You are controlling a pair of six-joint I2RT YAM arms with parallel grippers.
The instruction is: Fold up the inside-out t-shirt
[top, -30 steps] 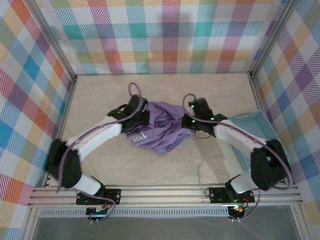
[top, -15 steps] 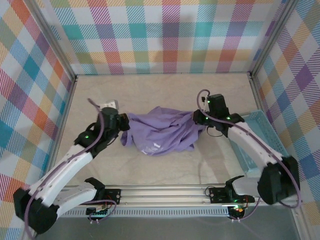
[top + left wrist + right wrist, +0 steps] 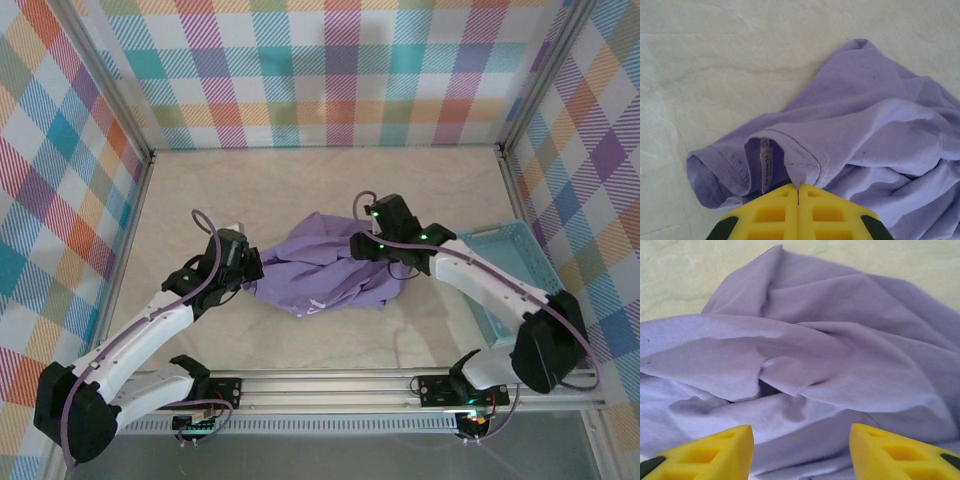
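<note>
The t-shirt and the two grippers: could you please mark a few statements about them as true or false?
1. The left gripper is shut on the t-shirt. True.
2. The right gripper is shut. False: its fingers stand wide apart over the fabric.
3. The t-shirt lies flat and spread out. False: it is bunched and wrinkled.
4. A light blue basket stands to the right of the t-shirt. True.
5. A white label shows at the hem near the left gripper. True.
</note>
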